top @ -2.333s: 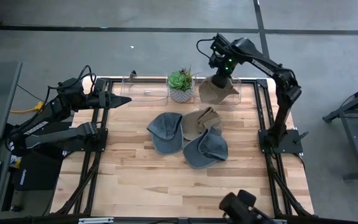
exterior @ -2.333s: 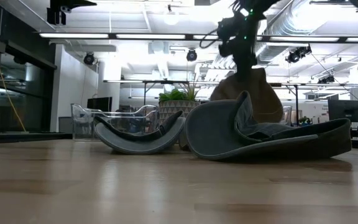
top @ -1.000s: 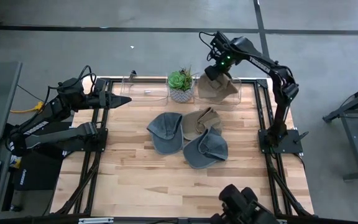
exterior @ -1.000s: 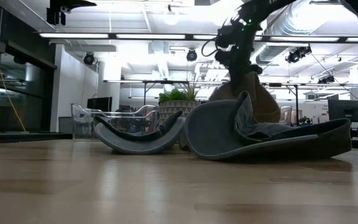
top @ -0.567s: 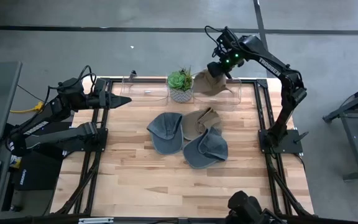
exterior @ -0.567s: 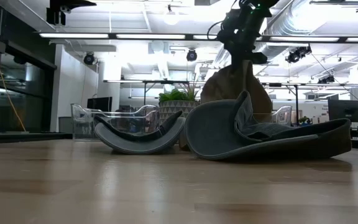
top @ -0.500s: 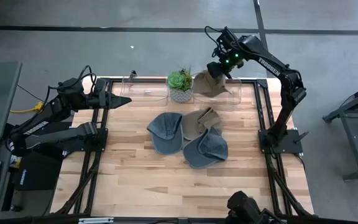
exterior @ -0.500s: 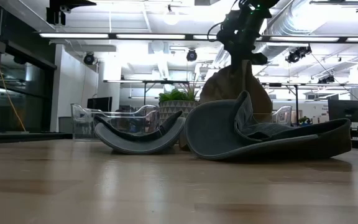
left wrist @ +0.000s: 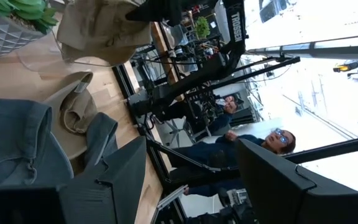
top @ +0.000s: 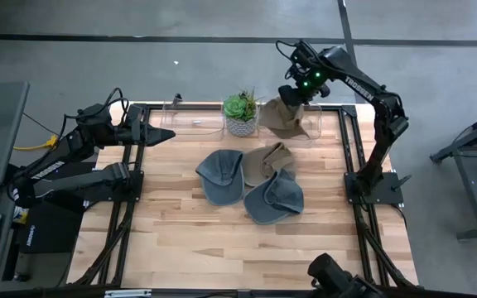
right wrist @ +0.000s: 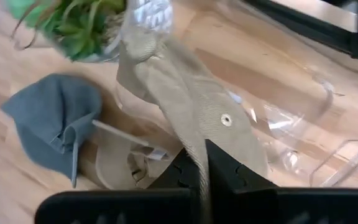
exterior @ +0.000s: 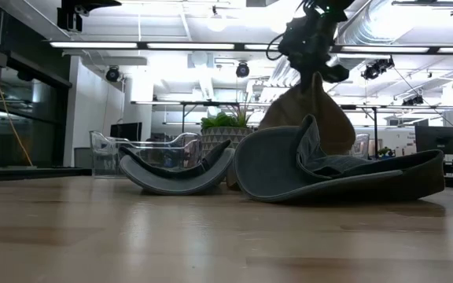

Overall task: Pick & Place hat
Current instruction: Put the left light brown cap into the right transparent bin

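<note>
You are holding a tan hat (top: 284,118) in the right pincer (top: 291,96), which is clamped shut on a fold of its cloth. The hat is hanging off the tabletop (top: 180,240) at about one o'clock in the overhead view, above a clear bin (top: 305,128) at the far edge. In the right wrist view the cloth is draping down from between the dark fingers (right wrist: 219,168), with the clear walls of the bin right beside it, so by my reading the carry is nearly done and the drop is what remains for this hat.

Three more hats are waiting at the centre of the tabletop: a blue hat (top: 219,175) at nine o'clock of the cluster, a second tan hat (top: 265,161) at twelve, and another blue hat (top: 273,199) at five. A potted plant (top: 240,112) is standing just beside the bin, and a second clear bin (top: 190,122) is sitting on the plant's other side.

Your left pincer (top: 161,133) is waiting at ten o'clock, its fingers partly open and holding nothing.
</note>
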`<state>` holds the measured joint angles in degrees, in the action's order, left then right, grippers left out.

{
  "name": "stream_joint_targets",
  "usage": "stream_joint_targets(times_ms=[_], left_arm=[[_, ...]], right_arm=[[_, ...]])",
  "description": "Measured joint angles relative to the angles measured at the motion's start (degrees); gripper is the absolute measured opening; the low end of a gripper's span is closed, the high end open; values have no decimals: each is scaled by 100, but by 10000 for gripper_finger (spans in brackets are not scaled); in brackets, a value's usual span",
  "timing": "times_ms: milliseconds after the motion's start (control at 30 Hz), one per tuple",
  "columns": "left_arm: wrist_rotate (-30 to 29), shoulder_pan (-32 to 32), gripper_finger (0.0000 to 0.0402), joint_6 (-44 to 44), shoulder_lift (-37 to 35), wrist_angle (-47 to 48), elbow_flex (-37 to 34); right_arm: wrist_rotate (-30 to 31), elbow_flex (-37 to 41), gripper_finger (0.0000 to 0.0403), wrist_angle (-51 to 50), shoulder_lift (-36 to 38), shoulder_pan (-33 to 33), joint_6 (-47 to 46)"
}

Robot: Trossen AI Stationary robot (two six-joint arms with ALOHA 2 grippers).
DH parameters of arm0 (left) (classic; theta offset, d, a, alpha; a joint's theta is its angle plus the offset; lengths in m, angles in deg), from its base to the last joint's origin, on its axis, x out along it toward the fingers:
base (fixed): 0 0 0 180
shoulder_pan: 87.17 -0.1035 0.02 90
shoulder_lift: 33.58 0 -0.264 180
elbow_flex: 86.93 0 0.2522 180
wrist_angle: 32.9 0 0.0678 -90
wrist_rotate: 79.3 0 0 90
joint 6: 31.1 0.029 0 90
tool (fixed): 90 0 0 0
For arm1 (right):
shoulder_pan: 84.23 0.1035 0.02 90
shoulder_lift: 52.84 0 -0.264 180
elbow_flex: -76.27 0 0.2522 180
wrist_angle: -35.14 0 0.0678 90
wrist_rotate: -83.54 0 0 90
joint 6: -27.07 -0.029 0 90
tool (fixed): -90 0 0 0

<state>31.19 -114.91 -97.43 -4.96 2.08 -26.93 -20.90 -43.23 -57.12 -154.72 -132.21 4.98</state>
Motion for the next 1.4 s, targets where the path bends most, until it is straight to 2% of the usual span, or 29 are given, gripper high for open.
stream_joint_targets(times_ms=[133,367,533,700,1133,1400], left_arm=[[0,2,232,-2,-2,0,0],[2,1,232,-3,-2,0,0],[2,2,232,-4,-2,0,0],[4,0,232,-16,-2,0,0],[6,0,232,-31,-2,2,0],[-4,1,232,-31,-1,210,-2]], right_arm=[[1,387,0,104,2,-100,-148],[-44,1559,0,804,-2,-113,-117],[260,1910,0,1264,-2,-125,8],[694,1816,0,1459,-2,-152,259],[2490,940,0,1456,0,-152,1411],[2844,1177,0,1497,0,-110,1824]])
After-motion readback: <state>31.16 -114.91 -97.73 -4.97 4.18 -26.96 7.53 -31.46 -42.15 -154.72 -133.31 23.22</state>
